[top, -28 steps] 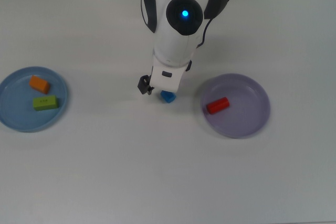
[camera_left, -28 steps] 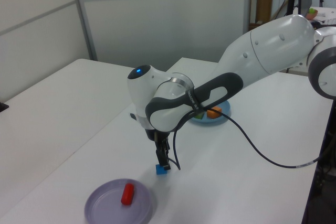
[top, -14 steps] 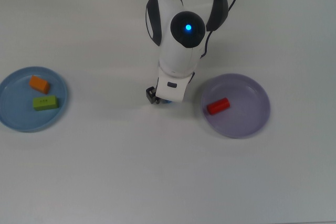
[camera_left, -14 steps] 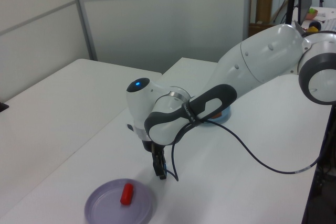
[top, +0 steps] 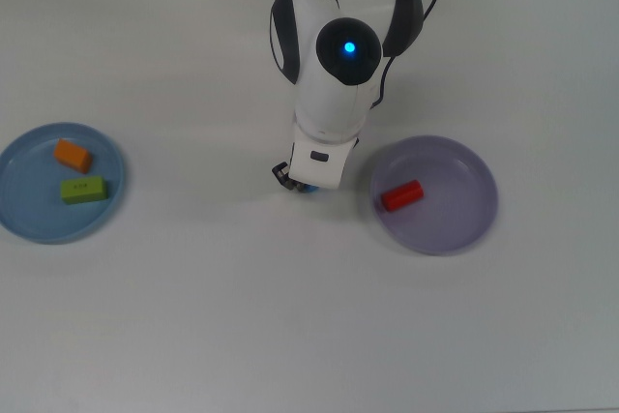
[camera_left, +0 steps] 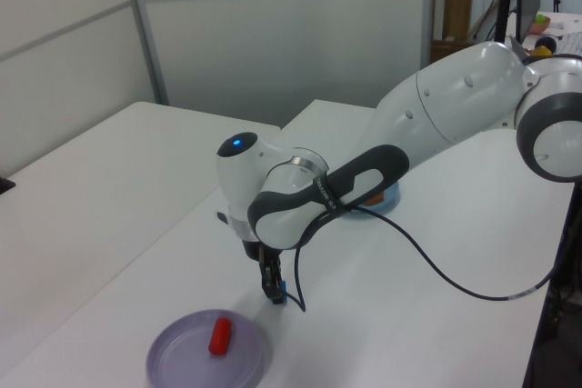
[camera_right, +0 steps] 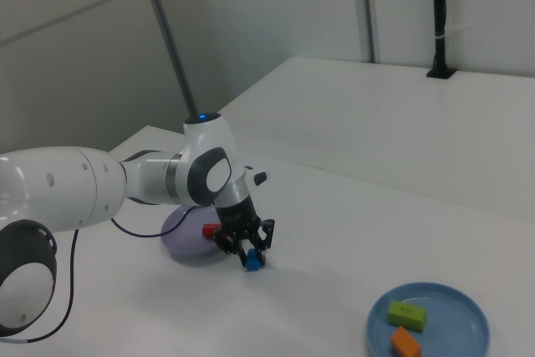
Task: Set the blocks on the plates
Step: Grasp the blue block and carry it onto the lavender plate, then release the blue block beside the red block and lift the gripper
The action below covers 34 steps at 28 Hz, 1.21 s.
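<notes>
The small blue cube [camera_right: 252,262] rests on the white table, just left of the lavender plate [top: 455,215] in the top view. My gripper [camera_right: 248,250] is low over the cube, closed on it, with a finger on either side of it. In the top view the arm hides all but a sliver of the blue cube [top: 308,189]. The red block [top: 401,194] lies inside the lavender plate. On the light blue plate [top: 19,162], at the top view's left, lie the orange slab [top: 73,155] and the lime-green bar [top: 83,190].
A black cable [camera_left: 436,270] trails from the arm across the table in the left view. Grey partition walls [camera_left: 273,34] stand behind the table. A black post [camera_right: 440,14] rises at the far table edge in the right view.
The arm has shifted over the blue cube and come down; the cube, plain in the top view a second ago, is now mostly covered by the gripper. The other blocks have not moved.
</notes>
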Tool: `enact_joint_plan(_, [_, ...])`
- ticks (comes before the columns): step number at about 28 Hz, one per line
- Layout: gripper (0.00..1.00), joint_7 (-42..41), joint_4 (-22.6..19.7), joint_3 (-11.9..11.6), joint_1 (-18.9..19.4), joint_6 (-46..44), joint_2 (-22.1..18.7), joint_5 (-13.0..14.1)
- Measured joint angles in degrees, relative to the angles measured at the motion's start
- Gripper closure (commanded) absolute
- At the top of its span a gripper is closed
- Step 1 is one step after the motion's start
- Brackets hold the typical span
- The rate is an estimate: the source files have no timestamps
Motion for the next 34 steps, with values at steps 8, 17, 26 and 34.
enact_joint_plan(8, [1.0, 0.82, 0.89, 0.15, 0.12, 0.0, -2.39, 0.39])
enact_joint_plan(17, [0.98, 12.19, 2.03, 1.97, 4.75, -0.01, -4.35, 1.78])
enact_joint_plan(26, [0.82, 28.89, 2.03, 2.12, 11.46, 3.08, -3.68, 1.69])
enact_joint_plan(34, [0.36, 31.07, 2.0, 1.94, 12.12, 6.0, -1.3, 1.58])
